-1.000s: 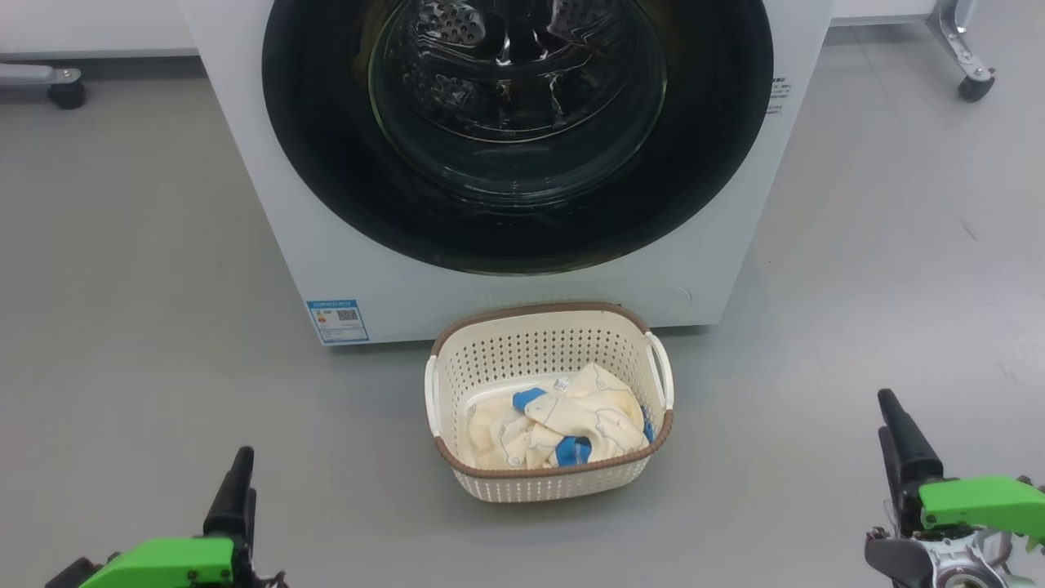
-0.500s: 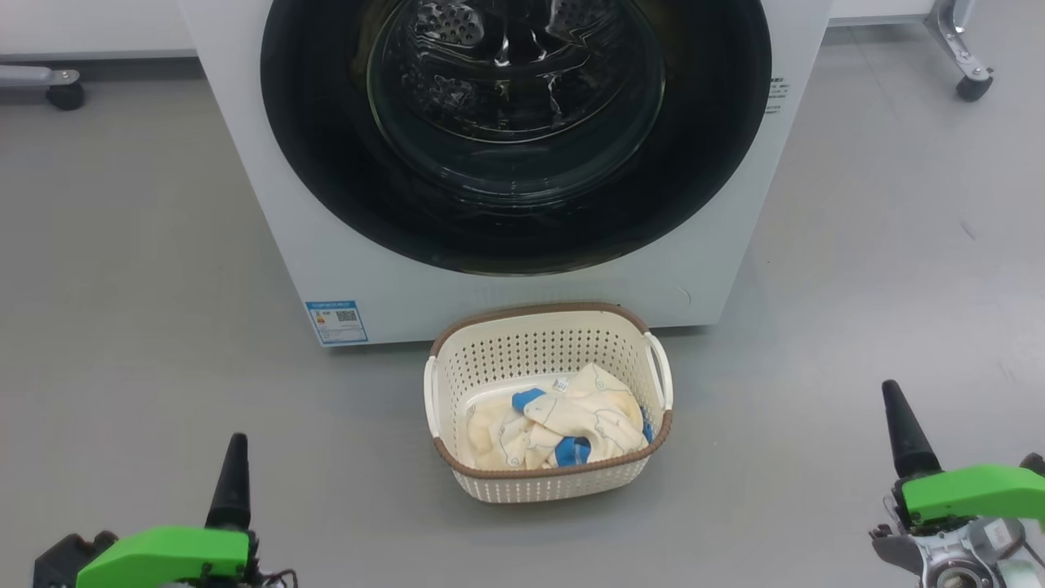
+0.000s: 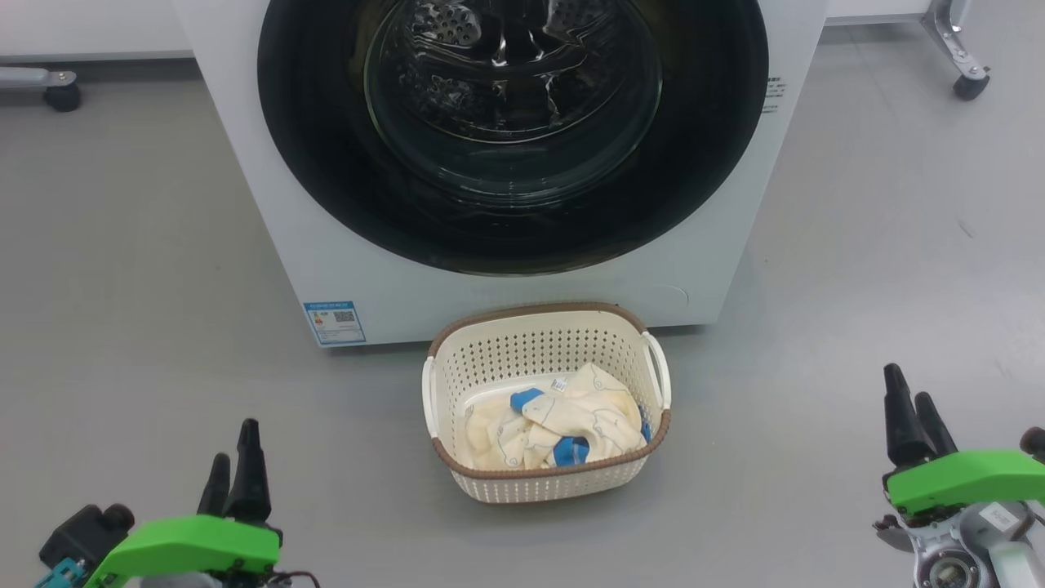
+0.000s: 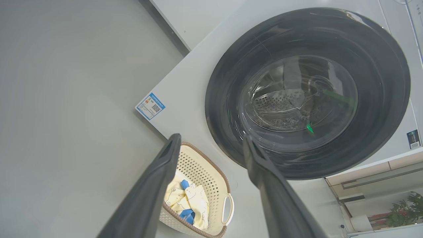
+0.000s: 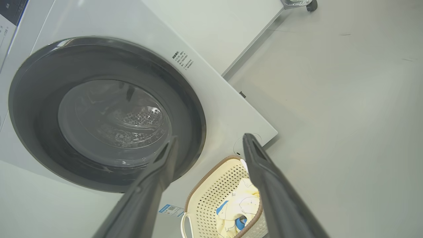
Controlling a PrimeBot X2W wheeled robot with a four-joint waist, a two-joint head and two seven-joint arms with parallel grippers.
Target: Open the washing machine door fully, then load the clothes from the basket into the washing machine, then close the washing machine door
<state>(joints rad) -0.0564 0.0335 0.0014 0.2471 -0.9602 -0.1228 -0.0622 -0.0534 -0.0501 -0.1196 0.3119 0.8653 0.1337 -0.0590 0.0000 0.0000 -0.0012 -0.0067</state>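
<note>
Jaws spread apart on both the left gripper (image 3: 232, 445) and the right gripper (image 3: 909, 384), pinching nothing. Both low down, well apart from the washing machine door (image 3: 310, 163). Door shut flat on the white washing machine (image 3: 269, 237). Cream basket (image 3: 531, 309) on the floor just in front, below the door, with the yellow-and-blue clothes (image 3: 571, 416) inside. First job, by the look of it: open the door. Reach up to the black rim. Cannot tell the opening side from here, so feel for it gently. Hook one finger behind, pull slow and round, all the way. Keep clear of the basket.
</note>
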